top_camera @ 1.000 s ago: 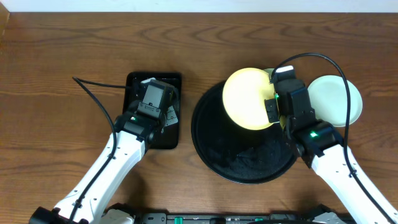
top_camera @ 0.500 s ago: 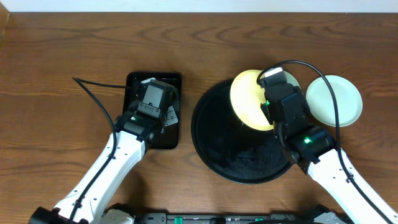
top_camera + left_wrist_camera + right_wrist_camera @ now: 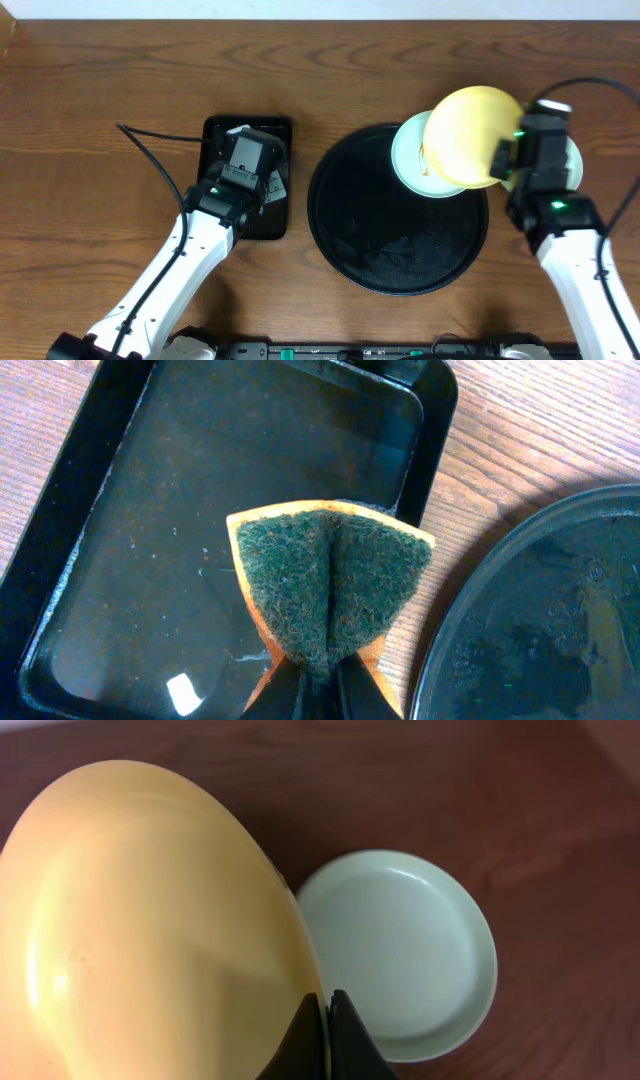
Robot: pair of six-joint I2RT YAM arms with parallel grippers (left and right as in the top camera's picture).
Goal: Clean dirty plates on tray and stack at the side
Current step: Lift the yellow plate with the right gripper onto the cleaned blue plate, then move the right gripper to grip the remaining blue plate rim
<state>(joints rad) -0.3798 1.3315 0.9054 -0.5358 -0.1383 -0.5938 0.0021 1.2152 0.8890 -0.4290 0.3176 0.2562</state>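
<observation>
My right gripper (image 3: 500,160) is shut on the rim of the pale yellow plate (image 3: 465,135) and holds it tilted above the right edge of the round black tray (image 3: 380,230). In the right wrist view the yellow plate (image 3: 150,920) fills the left, pinched by the fingers (image 3: 325,1010). A mint plate with orange-brown marks (image 3: 412,160) lies on the tray's upper right. A clean mint plate (image 3: 410,960) sits on the table right of the tray, mostly hidden under my right arm in the overhead view. My left gripper (image 3: 318,680) is shut on a green and orange sponge (image 3: 330,590).
A smaller rectangular black tray (image 3: 225,140) lies left of the round tray; the left gripper (image 3: 255,160) hovers over its right side (image 3: 150,560). A black cable (image 3: 150,150) runs across the wood on the left. The round tray's rim shows in the left wrist view (image 3: 540,630).
My right gripper has lifted the yellow plate off the tray and carried it right, toward the clean mint plate, uncovering the marked mint plate beneath. The left arm has not moved.
</observation>
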